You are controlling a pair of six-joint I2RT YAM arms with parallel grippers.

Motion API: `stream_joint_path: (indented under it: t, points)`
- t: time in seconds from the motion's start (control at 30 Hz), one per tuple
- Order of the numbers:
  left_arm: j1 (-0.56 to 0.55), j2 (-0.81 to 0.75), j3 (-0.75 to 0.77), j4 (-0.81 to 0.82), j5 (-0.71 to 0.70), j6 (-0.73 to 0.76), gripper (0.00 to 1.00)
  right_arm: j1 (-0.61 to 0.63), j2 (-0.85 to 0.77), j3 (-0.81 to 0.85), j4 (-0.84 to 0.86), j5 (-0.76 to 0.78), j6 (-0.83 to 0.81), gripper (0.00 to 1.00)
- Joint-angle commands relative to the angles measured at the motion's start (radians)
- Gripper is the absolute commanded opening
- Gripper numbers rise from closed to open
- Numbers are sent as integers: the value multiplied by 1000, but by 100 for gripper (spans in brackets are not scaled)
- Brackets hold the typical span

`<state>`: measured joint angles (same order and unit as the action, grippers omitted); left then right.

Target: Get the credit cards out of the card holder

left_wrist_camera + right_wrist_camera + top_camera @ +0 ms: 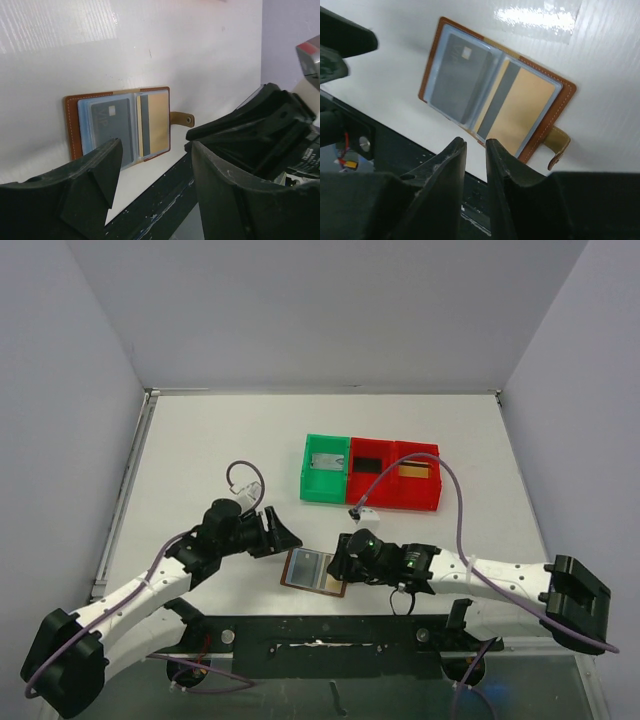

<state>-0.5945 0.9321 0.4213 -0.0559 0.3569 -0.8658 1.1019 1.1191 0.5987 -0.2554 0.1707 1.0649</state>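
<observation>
Wallet (71, 125) lying open on the worktop (220, 440), near the front edge, between the two arms. Tucked in its clear sleeves: a dark grey card (457, 80) and a golden-orange card (522, 112). Neither drawn out yet. Farther back, a green tray (310, 480) and red tray (400, 502), contents too small to name. Left pincer (155, 147) spread wide, empty, just beside the wallet. Right pincer (476, 145) nearly pinched together, slim gap, gripping nothing, poised over the wallet's near edge. Probably both visible cards left to pull.

Brown card holder (495, 95) lies open, flat, just beyond the right fingers (451, 165), dark grey card (457, 80) and golden-orange card (527, 112) sleeved inside.
</observation>
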Motion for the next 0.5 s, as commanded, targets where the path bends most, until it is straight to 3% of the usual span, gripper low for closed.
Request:
stream_joint_path:
  t: [0.0,0.2,0.3,0.47]
  points:
    - [-31,-17,-9,94,-62,-78,56,30,66,29,7,87,97,24]
    - [-77,24,-19,139,-64,-98,56,16,84,-30,52,48,117,24]
    - [-98,53,-18,166,-67,-105,56,-56,78,-73,143,-59,81,15]
    - [-124,107,-5,193,-67,-102,56,-113,78,-119,211,-125,86,16]
